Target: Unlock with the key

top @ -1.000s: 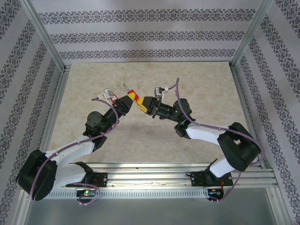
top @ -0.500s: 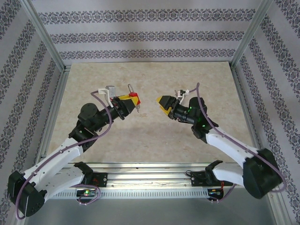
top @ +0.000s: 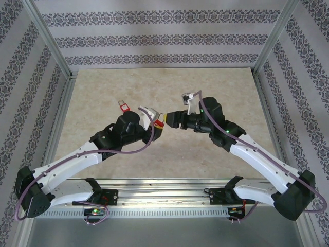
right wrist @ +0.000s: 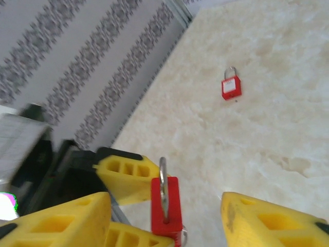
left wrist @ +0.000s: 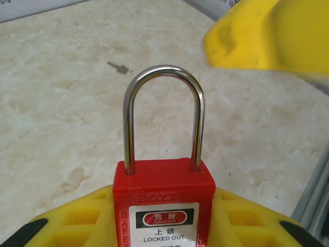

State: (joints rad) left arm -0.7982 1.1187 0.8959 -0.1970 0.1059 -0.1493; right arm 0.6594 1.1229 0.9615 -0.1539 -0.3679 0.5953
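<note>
The left hand (top: 157,124) is pinching a red padlock (left wrist: 163,193) by its body between yellow fingers (left wrist: 77,218), with the steel shackle (left wrist: 163,72) closed and pointing toward the right hand (top: 168,119). That hand's fingers (right wrist: 56,221) are spread wide, one on either side of the padlock and apart from it. A small key (left wrist: 119,67) lies on the bench (top: 221,92) well beyond the held lock, and a second red padlock (top: 123,105) rests flat near the left arm.
</note>
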